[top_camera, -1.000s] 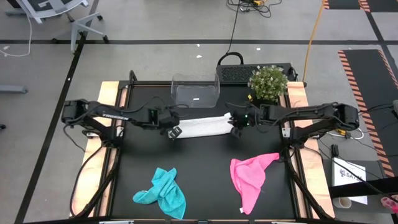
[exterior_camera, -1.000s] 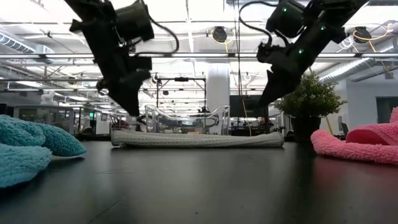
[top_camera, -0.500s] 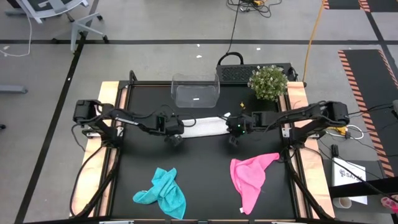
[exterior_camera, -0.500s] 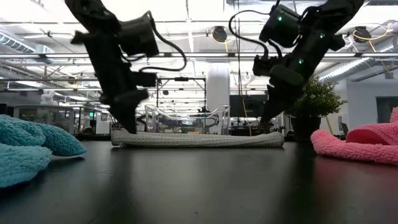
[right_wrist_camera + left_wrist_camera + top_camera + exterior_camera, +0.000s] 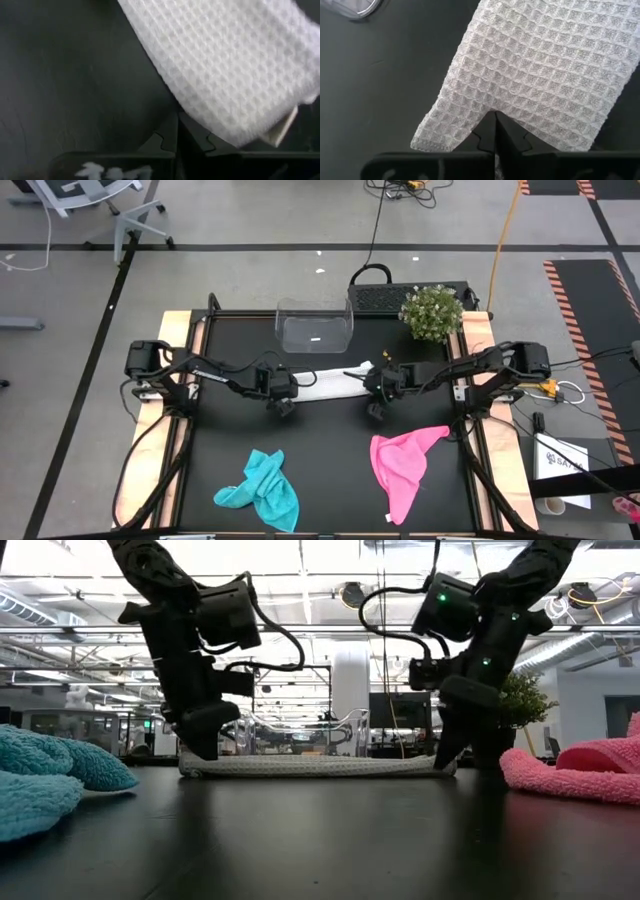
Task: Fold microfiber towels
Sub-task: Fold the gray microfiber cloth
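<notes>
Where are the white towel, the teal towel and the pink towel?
White towel [image 5: 335, 384], high view: middle of its visible strip.
Teal towel [image 5: 265, 490], high view: centre of the crumpled cloth.
Pink towel [image 5: 400, 463], high view: its wide middle.

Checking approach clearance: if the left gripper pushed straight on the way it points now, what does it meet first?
The left gripper is shut at the near edge of the grey-white towel; straight on lies that towel and, right under it, the table. Nothing else stands in between.
</notes>
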Controlling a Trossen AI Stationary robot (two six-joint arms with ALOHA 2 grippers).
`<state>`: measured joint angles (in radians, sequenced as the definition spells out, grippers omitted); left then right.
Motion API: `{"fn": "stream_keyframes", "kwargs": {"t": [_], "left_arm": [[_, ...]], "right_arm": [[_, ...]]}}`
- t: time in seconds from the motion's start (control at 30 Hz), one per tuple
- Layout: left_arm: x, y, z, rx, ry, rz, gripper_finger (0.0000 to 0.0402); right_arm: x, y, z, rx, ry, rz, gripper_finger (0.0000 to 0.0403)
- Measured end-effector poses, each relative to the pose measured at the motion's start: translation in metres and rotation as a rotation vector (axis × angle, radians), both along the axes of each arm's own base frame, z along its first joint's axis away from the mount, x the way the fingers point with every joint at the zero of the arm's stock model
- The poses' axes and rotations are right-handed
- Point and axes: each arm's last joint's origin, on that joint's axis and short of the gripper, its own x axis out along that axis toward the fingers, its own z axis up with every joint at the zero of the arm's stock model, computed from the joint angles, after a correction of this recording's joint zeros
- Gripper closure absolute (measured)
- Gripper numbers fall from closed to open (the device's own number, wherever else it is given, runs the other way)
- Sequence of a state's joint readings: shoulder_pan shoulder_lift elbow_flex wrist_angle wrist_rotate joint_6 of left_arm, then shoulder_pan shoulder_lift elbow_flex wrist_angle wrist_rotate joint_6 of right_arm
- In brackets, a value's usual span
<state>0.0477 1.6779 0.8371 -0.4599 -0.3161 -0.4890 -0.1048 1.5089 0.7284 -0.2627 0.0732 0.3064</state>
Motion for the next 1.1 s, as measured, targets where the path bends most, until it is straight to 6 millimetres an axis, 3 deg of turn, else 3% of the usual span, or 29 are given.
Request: {"fn": "stream_keyframes", "kwargs": {"t": [0.17,0.4,0.8,1.1], "left_arm": [[0.0,-0.003,0.0,-0.005,0.004,-0.002,0.0397],[0.0,-0.005,-0.001,-0.003,0.004,-0.005,0.0381],[-0.001,-0.005,-0.001,-0.007,0.002,0.008,0.0388],[-0.001,-0.007,-0.001,-0.045,-0.005,0.023,0.0395]], "right_arm": [[0.0,0.008,0.002,0.022,-0.01,-0.014,0.0403],[0.007,0.009,0.043,-0.104,-0.223,-0.029,0.0403],[0.011,-0.009,0.005,-0.127,-0.041,-0.023,0.0403],[0.007,-0.003,-0.004,-0.058,0.042,-0.002,0.0403]]}}
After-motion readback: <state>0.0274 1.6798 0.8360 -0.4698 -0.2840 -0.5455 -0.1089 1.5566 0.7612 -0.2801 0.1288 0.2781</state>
